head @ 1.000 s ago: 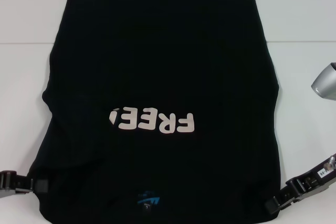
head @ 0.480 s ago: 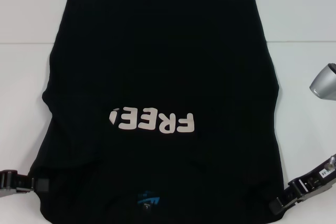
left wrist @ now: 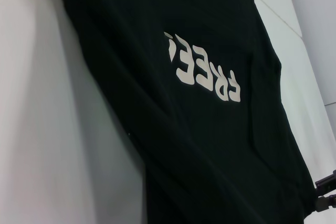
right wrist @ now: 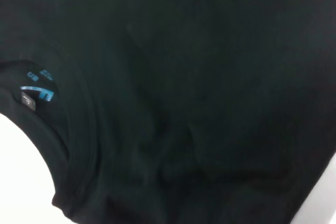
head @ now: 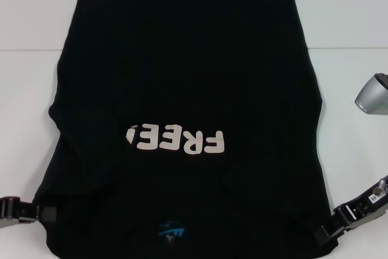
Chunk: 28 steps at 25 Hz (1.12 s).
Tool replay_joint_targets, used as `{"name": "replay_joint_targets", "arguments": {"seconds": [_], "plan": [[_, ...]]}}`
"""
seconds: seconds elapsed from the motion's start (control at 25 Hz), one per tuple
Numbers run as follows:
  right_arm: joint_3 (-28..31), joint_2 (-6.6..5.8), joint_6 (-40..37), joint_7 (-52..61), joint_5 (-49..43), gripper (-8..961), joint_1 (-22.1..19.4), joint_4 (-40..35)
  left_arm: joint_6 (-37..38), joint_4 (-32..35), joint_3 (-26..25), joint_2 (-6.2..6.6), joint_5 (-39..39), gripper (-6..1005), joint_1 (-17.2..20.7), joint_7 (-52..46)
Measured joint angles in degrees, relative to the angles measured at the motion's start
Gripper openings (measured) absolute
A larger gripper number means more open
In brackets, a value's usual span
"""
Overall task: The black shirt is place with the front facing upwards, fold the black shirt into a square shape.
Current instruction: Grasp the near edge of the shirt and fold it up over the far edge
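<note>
black shirt (head: 182,89) collar cut off, both end effector tips hidden under cloth

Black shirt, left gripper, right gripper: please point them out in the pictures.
black shirt (head: 182,77), head view, plain cloth above the letters.
left gripper (head: 43,213), head view, tip at the shirt's edge.
right gripper (head: 320,235), head view, tip at the shirt's edge.

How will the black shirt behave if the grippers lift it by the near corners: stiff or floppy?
Likely floppy: the black shirt lies flat on the white table with soft creases near its collar, so it should drape and sag between the left gripper and right gripper. Probably light, with no stiff parts visible. Pushed, it would likely bunch rather than slide whole.
</note>
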Motion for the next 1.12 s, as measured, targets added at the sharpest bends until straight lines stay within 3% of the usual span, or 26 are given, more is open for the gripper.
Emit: {"name": "replay_joint_targets", "arguments": {"seconds": [1.12], "plan": [[-1.3,1.41,1.0,-0.6,-0.2,203,0.4,-1.0,0.1,0.0,0.0,0.0,0.0,15,-0.1,0.0]]}}
